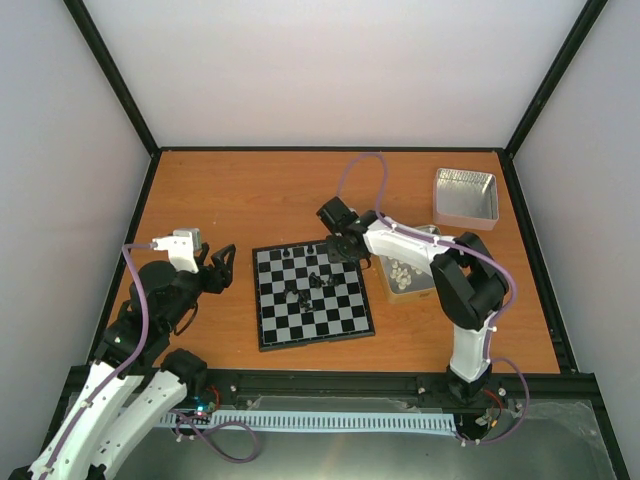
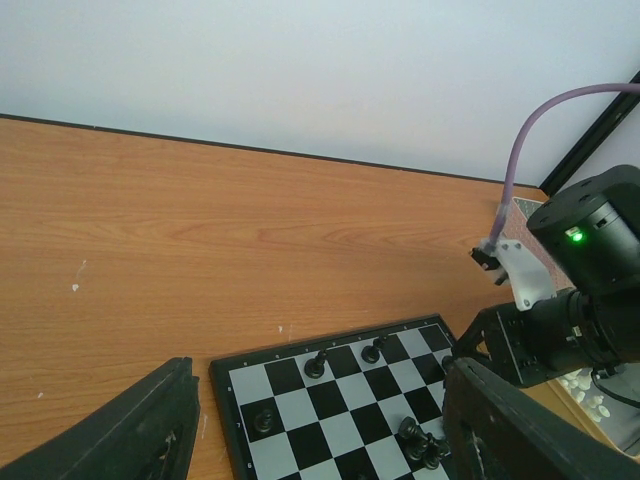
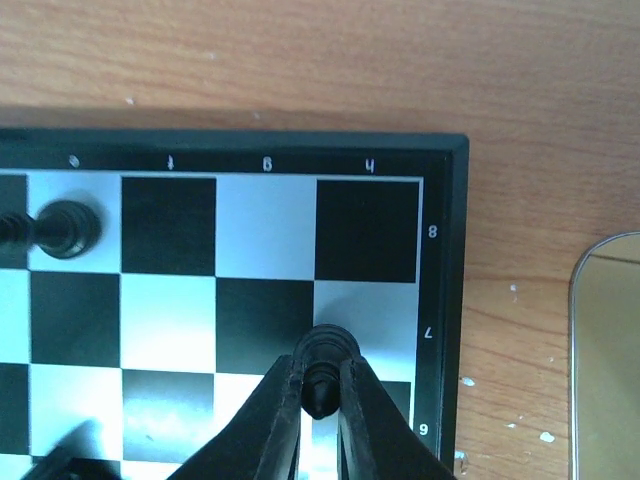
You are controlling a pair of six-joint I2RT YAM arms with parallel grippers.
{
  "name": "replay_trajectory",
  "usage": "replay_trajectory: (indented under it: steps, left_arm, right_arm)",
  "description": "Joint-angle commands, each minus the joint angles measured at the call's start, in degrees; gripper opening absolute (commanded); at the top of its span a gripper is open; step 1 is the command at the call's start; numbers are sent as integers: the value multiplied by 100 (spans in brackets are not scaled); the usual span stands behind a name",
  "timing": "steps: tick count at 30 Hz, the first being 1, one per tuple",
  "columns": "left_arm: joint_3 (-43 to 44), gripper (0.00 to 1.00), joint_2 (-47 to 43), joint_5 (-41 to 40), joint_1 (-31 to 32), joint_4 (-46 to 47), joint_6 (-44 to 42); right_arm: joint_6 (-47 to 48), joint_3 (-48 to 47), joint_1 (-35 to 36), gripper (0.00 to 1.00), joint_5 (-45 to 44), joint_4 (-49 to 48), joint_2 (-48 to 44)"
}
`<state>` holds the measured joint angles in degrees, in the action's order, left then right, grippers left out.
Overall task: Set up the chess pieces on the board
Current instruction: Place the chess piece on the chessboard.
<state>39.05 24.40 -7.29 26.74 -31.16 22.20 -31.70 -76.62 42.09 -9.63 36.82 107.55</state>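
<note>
Resting on the orange-brown wooden bench (image 1: 250, 190), the small flat chessboard with black and light-grey checks and a thin black border (image 1: 340, 322) is seen between the two arms. The right tool (image 3: 320, 402) is clenched on one tiny black chess piece (image 3: 326, 350), which is pinched between the two dark fingertips over the light square in the board's edge column, beside the numeral 7 printed on the border; whether its base touches the square cannot be told. Several other tiny black chess pieces (image 2: 316, 364) are scattered over the far and middle squares, some upright and a few clustered near the centre. The left tool (image 1: 222, 268) is held released, its fingers spread wide with nothing between them, just beside the board's left edge. A shiny rectangular metal tin (image 1: 465, 195) is placed at the far right of the bench, well apart from the board, and cream-white pieces (image 1: 403, 272) are gathered in a second tin (image 1: 392, 293) just beside the board's right edge.
</note>
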Motion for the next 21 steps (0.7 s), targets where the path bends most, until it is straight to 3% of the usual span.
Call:
replay_trajectory:
  steps: [1, 4, 9, 21]
  left_arm:
    - [24, 68, -39, -40, 33, 4, 66]
    - [17, 68, -35, -38, 33, 13, 64]
    - [13, 68, -53, -32, 33, 13, 57]
    - [15, 68, -27, -14, 33, 22, 57]
  right_arm:
    - [116, -98, -23, 14, 105, 238, 142]
    - [133, -183, -25, 18, 109, 284, 189]
    - [134, -398, -25, 33, 11, 394, 214]
    - [119, -345, -25, 31, -109, 437, 354]
